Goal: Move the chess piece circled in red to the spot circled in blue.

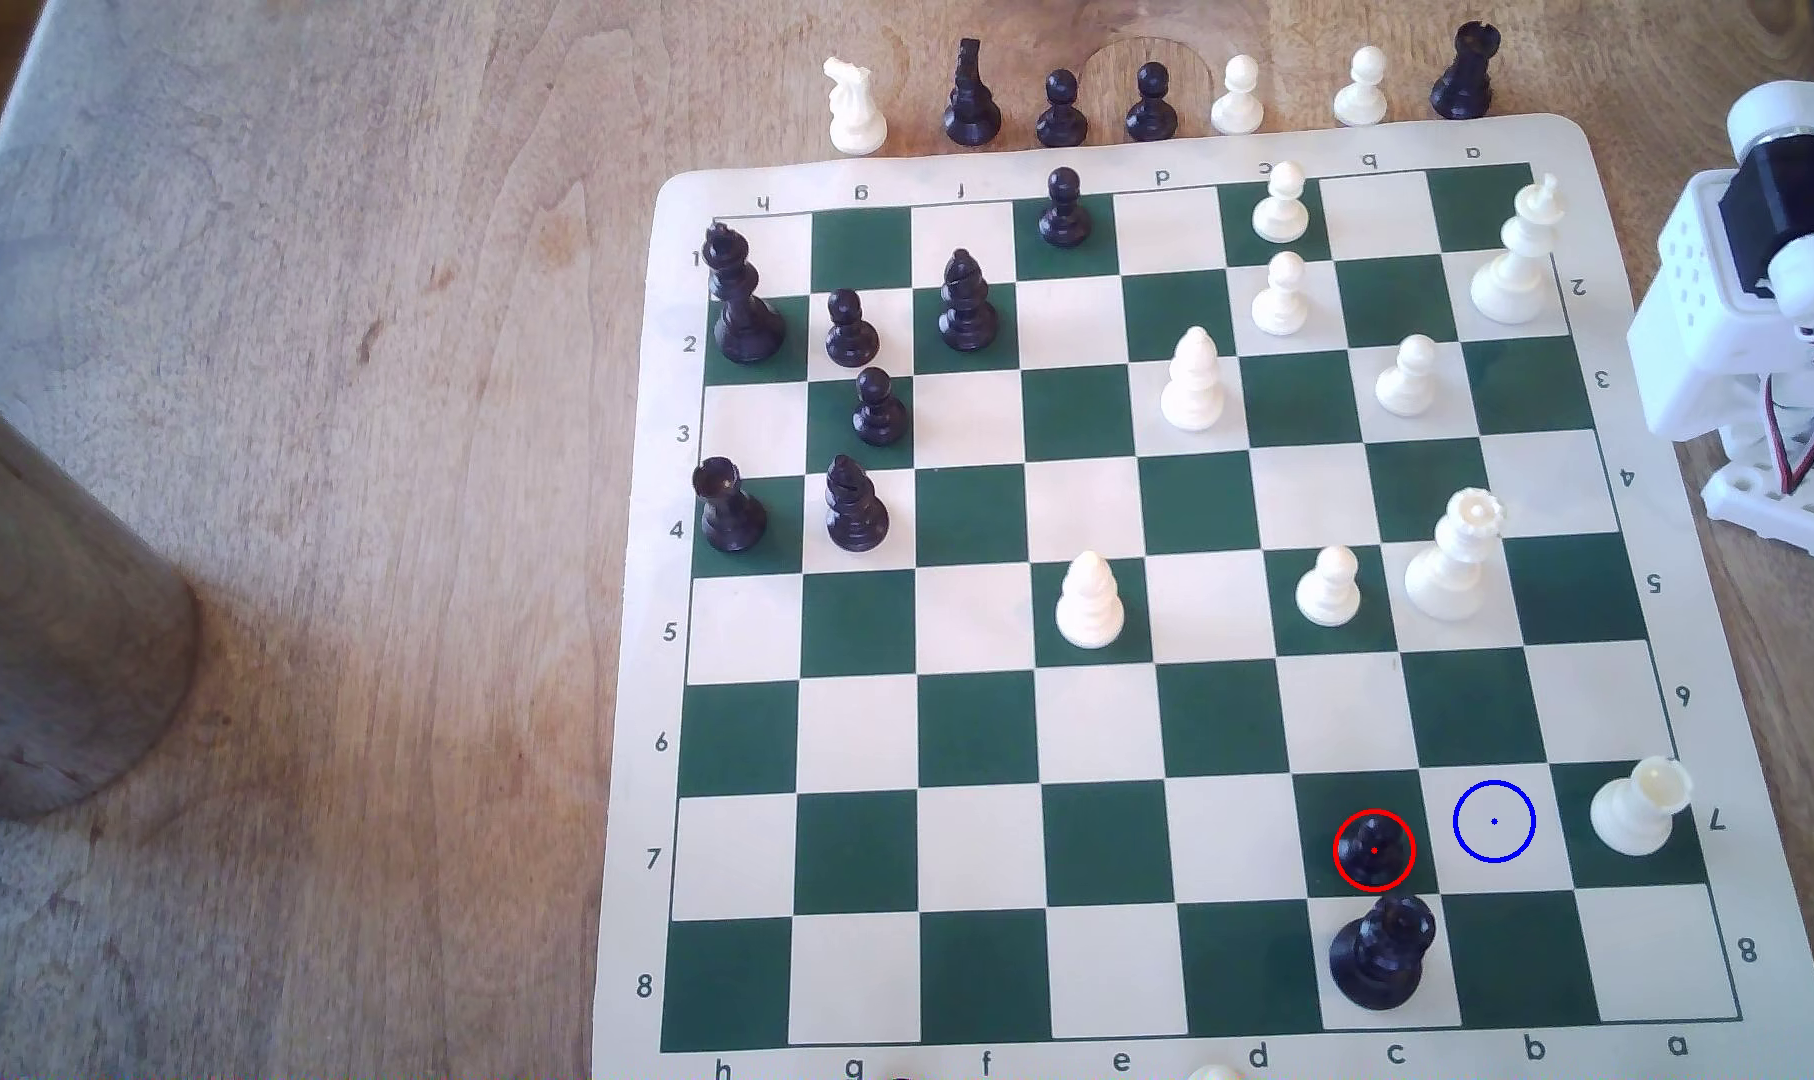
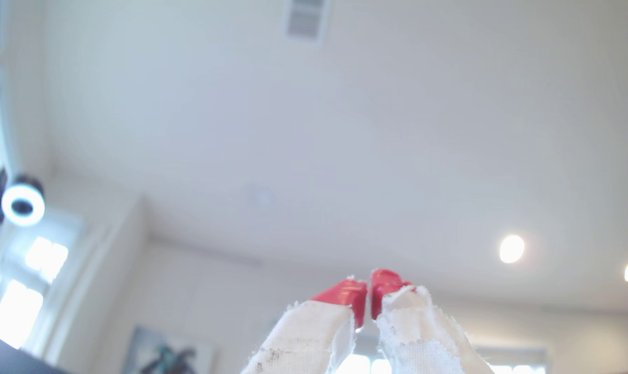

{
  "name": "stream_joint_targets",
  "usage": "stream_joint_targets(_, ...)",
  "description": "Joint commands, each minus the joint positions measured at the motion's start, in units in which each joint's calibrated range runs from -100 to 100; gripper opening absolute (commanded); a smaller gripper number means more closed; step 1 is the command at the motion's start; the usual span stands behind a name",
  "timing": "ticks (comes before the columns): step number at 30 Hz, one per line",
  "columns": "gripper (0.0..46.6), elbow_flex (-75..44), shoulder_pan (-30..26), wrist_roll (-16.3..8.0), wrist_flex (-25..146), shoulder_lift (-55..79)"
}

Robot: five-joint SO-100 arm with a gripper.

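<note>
The chess piece [image 1: 1374,846], a small black pawn inside a red ring, stands on a dark green square near the board's front right in the exterior view. The spot [image 1: 1494,821], a cream square with a blue ring and centre dot, lies one square to its right and is bare. In the wrist view my gripper [image 2: 369,287] points up at the ceiling, its red fingertips [image 2: 352,293] pressed together with nothing between them, white cloth wrapped below. The arm's white base [image 1: 1755,312] sits off the board's right edge in the exterior view.
A taller black piece [image 1: 1383,950] stands just in front of the pawn. A white rook [image 1: 1638,805] stands one square right of the spot. A white queen [image 1: 1454,556] and pawn [image 1: 1329,585] stand further back. A brown cylinder [image 1: 51,623] stands on the wooden table at the left.
</note>
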Motion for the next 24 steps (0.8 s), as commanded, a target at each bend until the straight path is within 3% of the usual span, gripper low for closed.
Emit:
stream_joint_targets(1, 0.2, -12.0, 0.0, 0.1, 22.9, -0.1)
stream_joint_targets(8, 4.3, -17.6, 0.2, -0.3, 34.7, -0.1)
stream_joint_targets(9, 3.8, -19.7, 0.1, -0.3, 41.6, -0.1)
stream_joint_targets(10, 0.4, -19.8, 0.0, -0.4, 43.5, -0.1)
stream_joint_targets(18, 0.2, -24.5, 0.3, -4.0, 75.2, -0.1)
stream_joint_targets(21, 0.2, -24.7, -1.6, -3.0, 80.1, 1.5)
stream_joint_targets(24, 0.3, -29.3, -6.6, 0.2, 91.8, 6.2)
